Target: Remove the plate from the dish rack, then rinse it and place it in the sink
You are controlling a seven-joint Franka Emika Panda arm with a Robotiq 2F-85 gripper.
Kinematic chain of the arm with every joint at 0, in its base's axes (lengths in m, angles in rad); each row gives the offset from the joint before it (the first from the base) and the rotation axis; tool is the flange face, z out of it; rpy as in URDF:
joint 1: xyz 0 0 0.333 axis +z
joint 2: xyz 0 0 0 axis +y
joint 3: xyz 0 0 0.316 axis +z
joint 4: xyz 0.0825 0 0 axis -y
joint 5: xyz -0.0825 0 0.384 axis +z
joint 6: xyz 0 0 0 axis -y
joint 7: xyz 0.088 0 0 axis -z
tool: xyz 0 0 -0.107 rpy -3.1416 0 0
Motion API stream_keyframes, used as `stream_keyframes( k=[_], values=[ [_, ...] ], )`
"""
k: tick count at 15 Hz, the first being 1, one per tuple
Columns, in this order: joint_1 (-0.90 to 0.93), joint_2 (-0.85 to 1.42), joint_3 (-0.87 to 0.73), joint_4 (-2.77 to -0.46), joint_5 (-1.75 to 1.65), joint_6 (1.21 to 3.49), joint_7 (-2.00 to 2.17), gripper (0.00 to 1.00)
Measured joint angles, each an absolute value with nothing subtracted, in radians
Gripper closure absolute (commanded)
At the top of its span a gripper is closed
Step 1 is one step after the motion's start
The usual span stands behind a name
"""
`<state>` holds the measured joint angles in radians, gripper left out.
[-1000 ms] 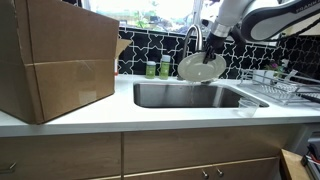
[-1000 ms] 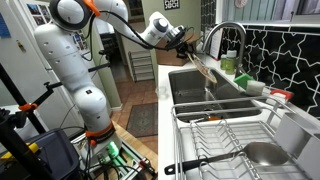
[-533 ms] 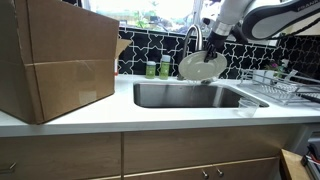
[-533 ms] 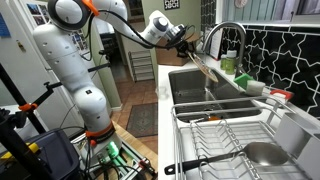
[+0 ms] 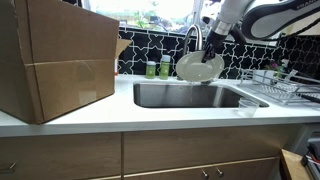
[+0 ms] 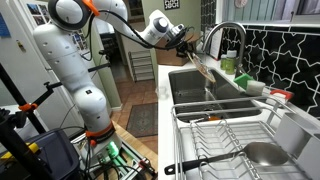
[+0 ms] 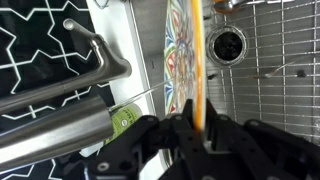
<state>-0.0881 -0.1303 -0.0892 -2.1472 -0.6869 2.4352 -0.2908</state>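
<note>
You are holding the plate up in the air over the sink. It is hanging just beside the tall faucet. The gripper is pinching the plate by its rim. In the wrist view the plate is showing as a thin edge. That edge is going in between the two dark fingers, and they are pressing on it from both sides. Past the plate, down in the sink, the drain is showing. In an exterior view the plate is slanting down from the gripper. The dish rack is sitting on the counter next to the sink, well apart from the plate. A big cardboard box is standing on the far side of the sink.
</note>
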Motion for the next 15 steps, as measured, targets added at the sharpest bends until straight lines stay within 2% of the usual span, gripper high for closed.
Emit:
stream_keyframes(
  k=[6,7,13,14,15],
  values=[
    [-0.089,-0.126,-0.089,-2.149,-0.658,2.458,-0.299,0.97],
    [-0.089,-0.125,-0.089,-2.15,-0.657,2.458,-0.307,0.88],
    [-0.089,-0.123,-0.089,-2.152,-0.657,2.458,-0.327,0.88],
    [-0.089,-0.123,-0.089,-2.152,-0.657,2.458,-0.328,0.97],
    [-0.089,-0.123,-0.089,-2.152,-0.657,2.458,-0.328,0.97]
  ],
)
